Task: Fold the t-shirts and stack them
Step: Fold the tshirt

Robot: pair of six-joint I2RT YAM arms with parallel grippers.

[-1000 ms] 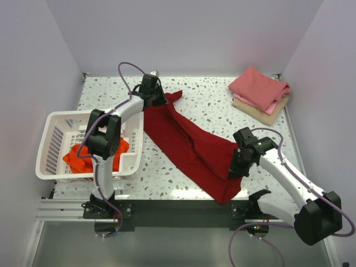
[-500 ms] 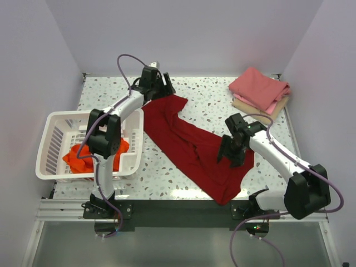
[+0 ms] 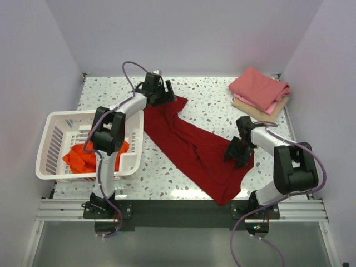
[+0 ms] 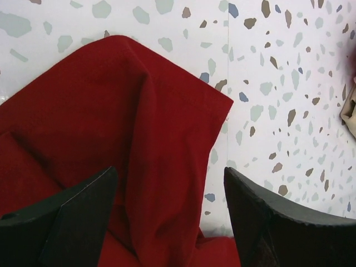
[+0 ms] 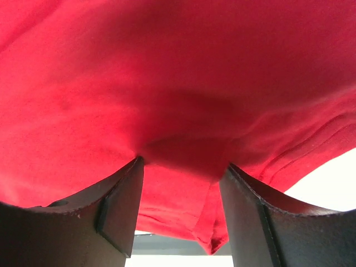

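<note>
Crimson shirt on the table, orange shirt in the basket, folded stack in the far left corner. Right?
No. The folded stack sits in the far right corner, per the top external view. The crimson shirt is on the table and the orange shirt in the basket.

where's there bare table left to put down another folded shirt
Bare tabletop: far middle, between the crimson shirt and the folded stack; near left, between the white basket and the shirt; the far left corner behind the basket. Crowded: the middle diagonal, where the shirt lies with the left gripper and right gripper over it.
</note>
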